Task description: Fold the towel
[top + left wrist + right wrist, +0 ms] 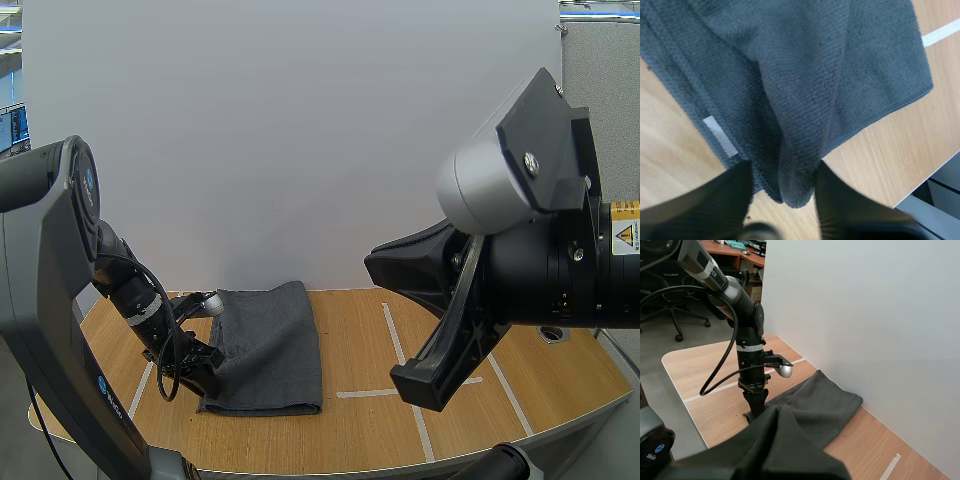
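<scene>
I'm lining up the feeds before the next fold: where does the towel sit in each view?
High view: the towel lies folded on the table, left of centre, the left gripper at its left edge.
Left wrist view: just ahead, a fold of it pinched between the fingers.
Right wrist view: beside the left gripper, reaching toward the wall.
Shared landmark: the left gripper at the towel.

In the left wrist view the towel [805, 75] runs out of sight beyond the left gripper [783, 172], whose fingers [715, 205] are cut off at their roots (the fold between them covers part of their inner faces). In the right wrist view the right gripper [774, 420] is a blurred wedge hiding the towel's nearest edge.
</scene>
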